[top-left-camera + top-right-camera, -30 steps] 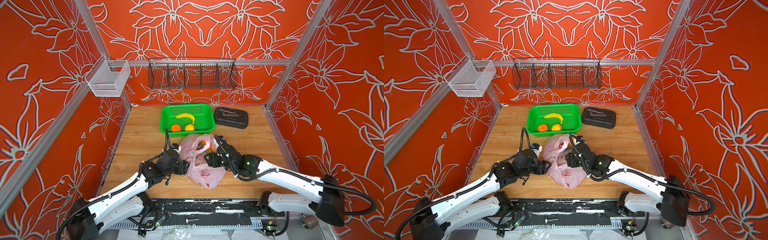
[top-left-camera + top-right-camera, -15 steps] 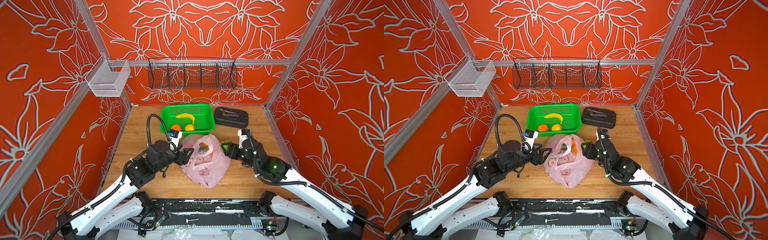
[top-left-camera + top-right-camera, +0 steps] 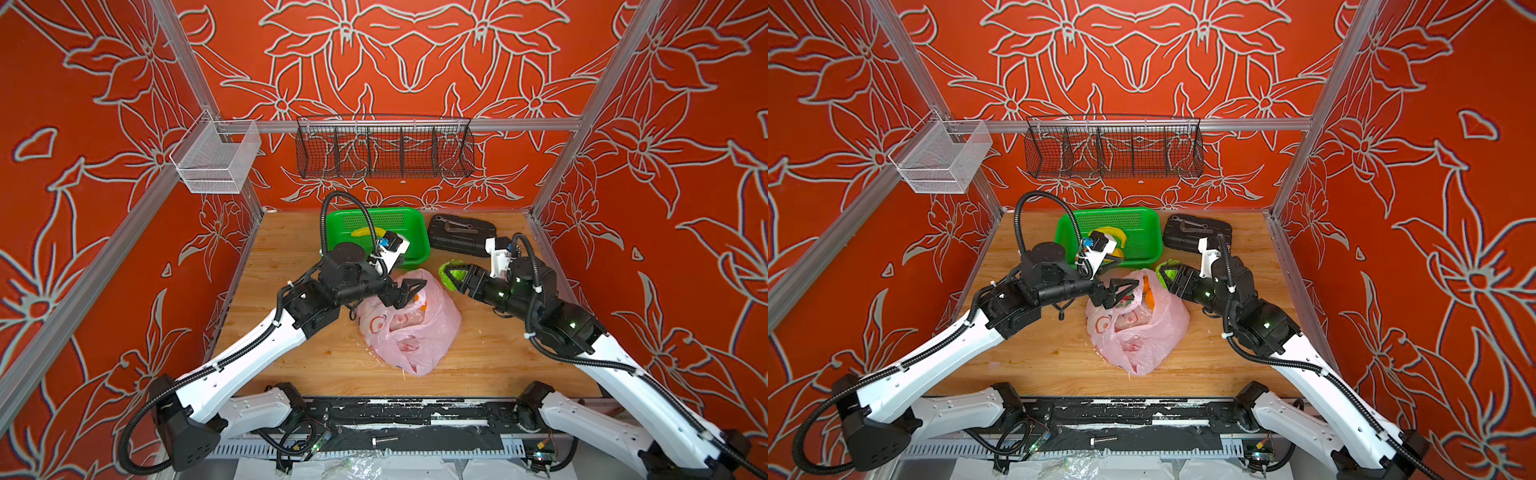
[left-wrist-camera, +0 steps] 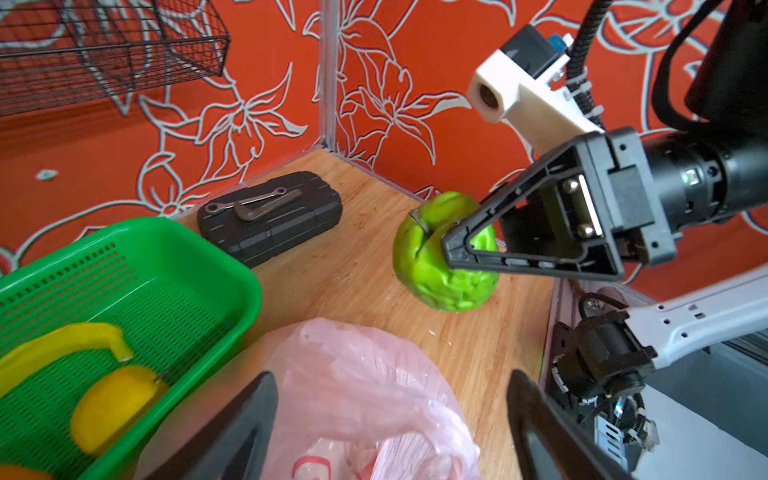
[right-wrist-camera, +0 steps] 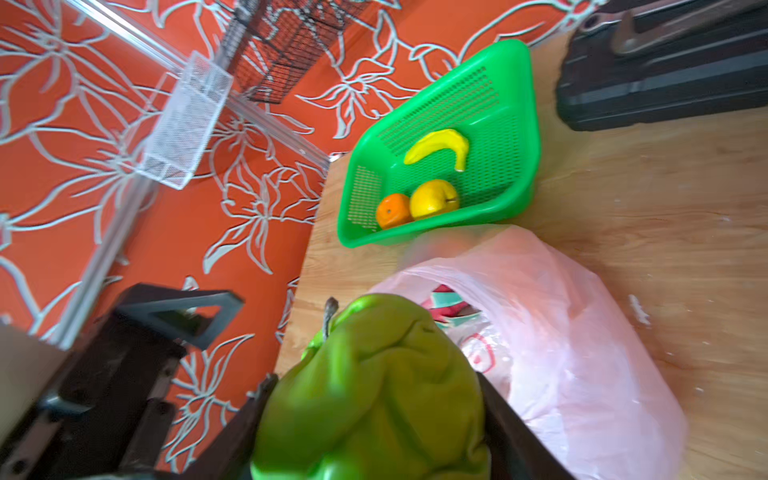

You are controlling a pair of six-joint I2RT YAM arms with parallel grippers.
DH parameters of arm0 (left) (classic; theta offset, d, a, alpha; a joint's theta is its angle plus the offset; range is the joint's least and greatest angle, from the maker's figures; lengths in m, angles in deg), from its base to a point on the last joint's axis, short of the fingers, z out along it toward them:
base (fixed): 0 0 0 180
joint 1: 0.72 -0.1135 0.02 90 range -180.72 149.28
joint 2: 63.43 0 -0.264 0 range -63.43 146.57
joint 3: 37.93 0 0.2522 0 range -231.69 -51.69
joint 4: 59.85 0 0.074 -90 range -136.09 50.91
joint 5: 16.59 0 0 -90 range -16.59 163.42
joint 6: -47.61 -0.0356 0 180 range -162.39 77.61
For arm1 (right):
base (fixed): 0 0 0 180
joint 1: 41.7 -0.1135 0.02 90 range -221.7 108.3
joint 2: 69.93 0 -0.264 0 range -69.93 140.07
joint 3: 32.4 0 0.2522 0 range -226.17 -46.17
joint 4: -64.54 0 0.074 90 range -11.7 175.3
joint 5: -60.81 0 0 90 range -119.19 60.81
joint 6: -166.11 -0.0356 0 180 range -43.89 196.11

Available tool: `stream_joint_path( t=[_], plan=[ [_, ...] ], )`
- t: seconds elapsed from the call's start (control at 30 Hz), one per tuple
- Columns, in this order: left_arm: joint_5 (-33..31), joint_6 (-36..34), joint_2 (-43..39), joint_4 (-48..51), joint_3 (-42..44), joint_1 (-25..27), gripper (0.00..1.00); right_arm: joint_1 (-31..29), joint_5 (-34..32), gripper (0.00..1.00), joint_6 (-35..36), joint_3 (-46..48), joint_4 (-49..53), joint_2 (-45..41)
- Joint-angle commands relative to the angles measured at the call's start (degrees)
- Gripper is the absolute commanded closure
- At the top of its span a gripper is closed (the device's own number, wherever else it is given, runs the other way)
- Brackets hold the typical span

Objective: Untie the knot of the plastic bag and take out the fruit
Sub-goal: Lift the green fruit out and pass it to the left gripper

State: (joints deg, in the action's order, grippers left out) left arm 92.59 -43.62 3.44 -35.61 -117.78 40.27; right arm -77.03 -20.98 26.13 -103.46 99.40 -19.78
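Observation:
The pink plastic bag (image 3: 411, 332) lies mid-table with its mouth open; the knot does not show in any view. An orange (image 3: 1148, 295) and a pink-red fruit (image 5: 444, 303) show inside the mouth. My left gripper (image 3: 409, 291) hovers at the bag's left upper edge. Its jaws stand wide apart, with loose bag plastic (image 4: 357, 395) between them but not pinched. Right of the bag, above the wood, my right gripper (image 3: 451, 272) is shut on a wrinkled green fruit (image 5: 374, 395). That green fruit (image 4: 440, 257) also shows in the left wrist view.
Behind the bag stands a green basket (image 3: 415, 232) holding a banana (image 5: 440, 147), a yellow fruit (image 5: 434, 199) and an orange (image 5: 392, 210). A black case (image 3: 461, 235) with a wrench on it lies at the back right. A black wire basket (image 3: 384, 151) and a white mesh basket (image 3: 216, 160) hang on the walls.
My right gripper has come out of the bag holding the green fruit and moved right and back. My left gripper has lifted off the bag's edge and opened wider.

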Motion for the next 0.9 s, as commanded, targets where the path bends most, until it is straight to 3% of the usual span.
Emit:
stream_joint_path(
  t=[0.0,0.17,0.5,0.77,0.87],
  plan=[
    [7.4,-6.7,2.5,-3.2,-2.6,0.4,0.09,0.3,4.5,0.37,-1.5,-2.4,-3.5,0.2],
    [12.0,-7.9,6.3,-6.1,-4.9,0.4,0.06,0.4,6.7,0.37,-2.4,-2.7,-6.2,0.2],
    [14.1,-7.3,11.7,-8.9,-8.3,0.4,0.07,0.4,10.4,0.38,-5.4,-1.4,-10.9,0.5],
    [14.6,-5.3,13.6,-9.2,-10.0,0.4,0.33,0.4,11.0,0.38,-6.5,-0.5,-11.8,1.3],
    [14.3,-4.9,13.6,-9.1,-9.9,0.4,0.38,0.4,10.7,0.37,-6.5,-0.5,-11.7,1.6]
  ],
)
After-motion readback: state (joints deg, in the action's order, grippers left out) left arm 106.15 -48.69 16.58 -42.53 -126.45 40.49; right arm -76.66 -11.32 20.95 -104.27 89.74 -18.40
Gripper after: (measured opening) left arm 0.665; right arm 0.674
